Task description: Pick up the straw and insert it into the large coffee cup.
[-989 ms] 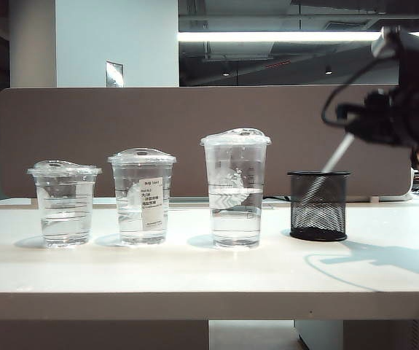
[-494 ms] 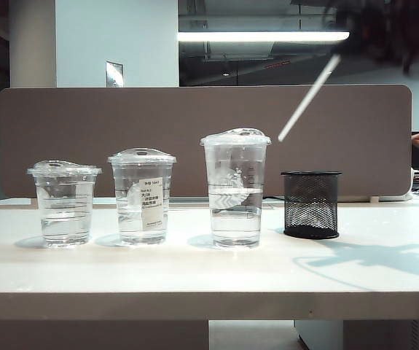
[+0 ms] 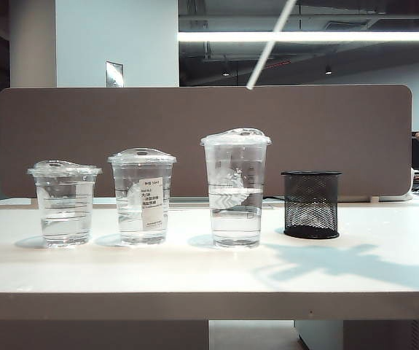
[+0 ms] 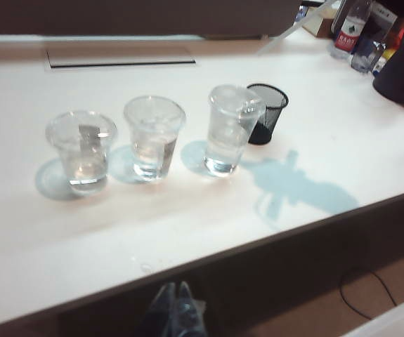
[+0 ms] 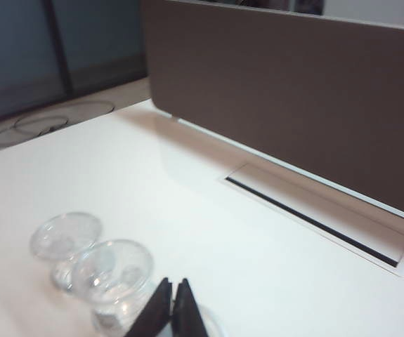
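Table (image 3: 194,277) carried three clear lidded cups in a row parallel to its front edge, all part-filled with clear liquid. The short cup (image 3: 64,203) was nearest the left edge, the medium cup (image 3: 142,195) with a white label sat beside it, and the large coffee cup (image 3: 235,188) stood about mid-table with its domed lid on. A black mesh holder (image 3: 311,204) stood just right of the large cup, not touching it. The straw (image 3: 271,45) was up in the air, tilted, with its lower tip above and slightly right of the large coffee cup's lid and well clear of it. Its upper end ran out of the top of the exterior view. The right gripper (image 5: 171,309) was not in the exterior view. In its wrist view the fingers were pressed together, high over the table, with two cup lids below it; which cups these were could not be told. It had the straw pinched, though the pinch point itself did not show. The left gripper (image 4: 175,312) hung high, off the table's front edge, with fingers closed together on nothing. An arm shadow lay on the table right of the large cup.
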